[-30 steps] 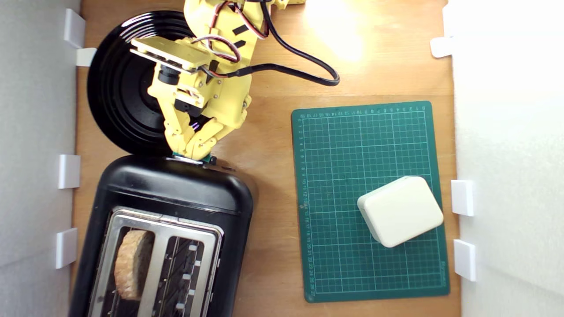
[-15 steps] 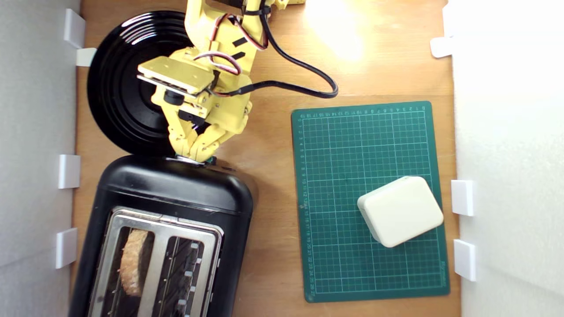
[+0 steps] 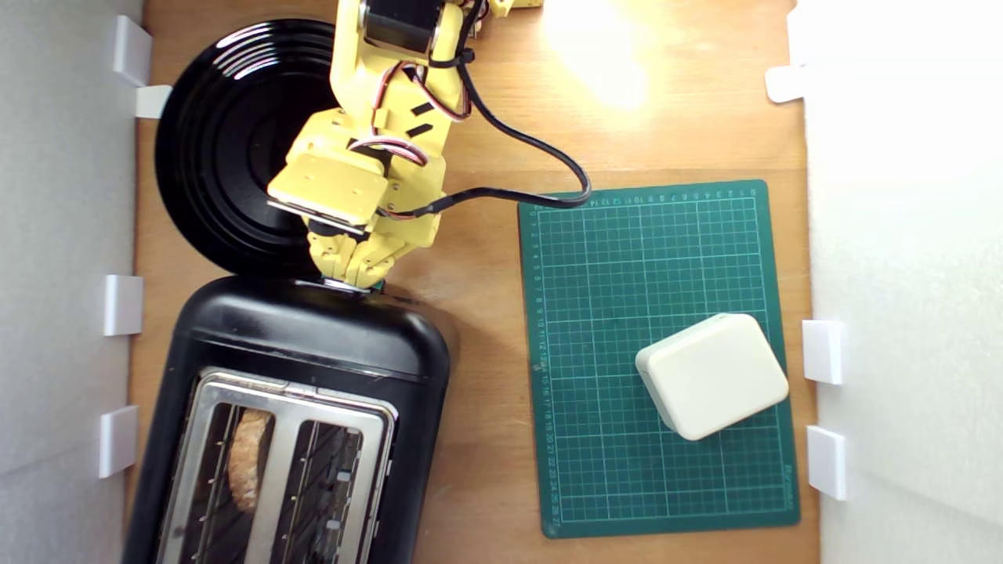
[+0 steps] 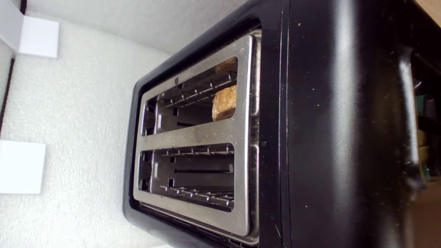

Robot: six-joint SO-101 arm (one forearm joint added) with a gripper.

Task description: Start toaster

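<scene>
The glossy black toaster (image 3: 313, 337) stands at the exterior view's lower left, with a silver frame (image 3: 291, 403) around its two slots. A bread slice (image 3: 249, 458) sits low in the left slot, and the other slot is empty. My yellow gripper (image 3: 350, 280) points down at the toaster's far end, fingers together, its tip on the small teal lever (image 3: 378, 285), which is mostly hidden beneath it. The wrist view looks along the toaster (image 4: 337, 137); the bread (image 4: 224, 102) shows only as a small brown edge below the slot rim.
A round black plate (image 3: 204, 157) lies just behind the toaster, under the arm. A green cutting mat (image 3: 658, 251) with a cream box (image 3: 711, 374) on it is at the exterior view's right. White foam walls (image 3: 63, 235) with white clips border both sides. A black cable (image 3: 541, 157) loops off the arm.
The wrist has dropped and moved toward the toaster's end over the last second. The bread slice has sunk deeper into its slot.
</scene>
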